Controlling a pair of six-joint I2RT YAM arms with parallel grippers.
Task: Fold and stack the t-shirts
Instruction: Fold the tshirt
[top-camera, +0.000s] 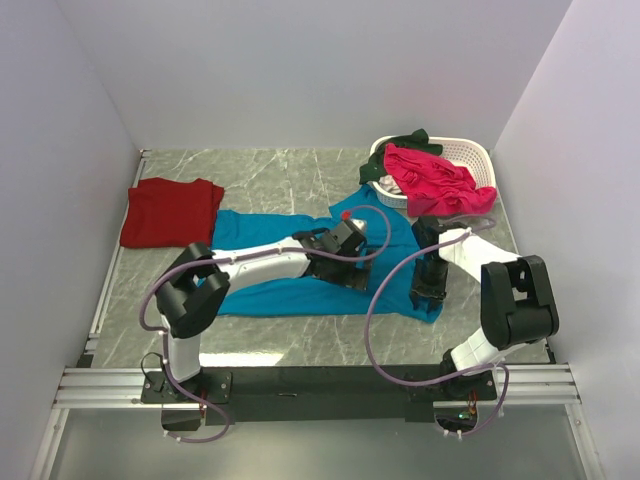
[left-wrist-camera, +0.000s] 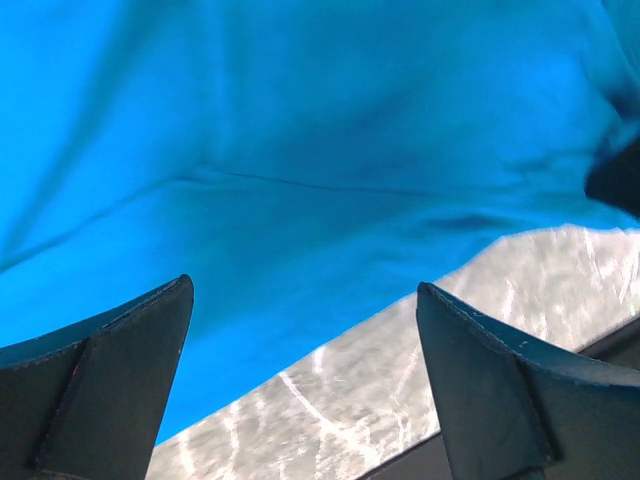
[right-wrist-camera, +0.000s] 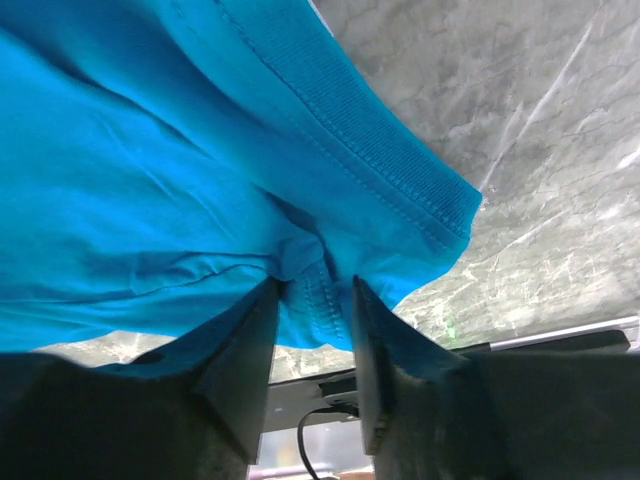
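A teal-blue t-shirt (top-camera: 290, 296) lies spread flat across the middle of the table. My left gripper (top-camera: 345, 275) hovers over its near hem, open wide (left-wrist-camera: 305, 290), with nothing between the fingers; the left wrist view shows cloth (left-wrist-camera: 300, 150) and bare marble under them. My right gripper (top-camera: 428, 290) is at the shirt's near right corner, its jaws (right-wrist-camera: 315, 285) closing on a bunched fold of the hem (right-wrist-camera: 325, 290). A dark red t-shirt (top-camera: 170, 210) lies folded at the far left. Bright pink (top-camera: 435, 180) and dark green (top-camera: 405, 140) t-shirts hang out of the basket.
The white slatted basket (top-camera: 468, 152) stands at the back right corner. White walls close in the table on three sides. A black rail (top-camera: 330, 380) with both arm bases runs along the near edge.
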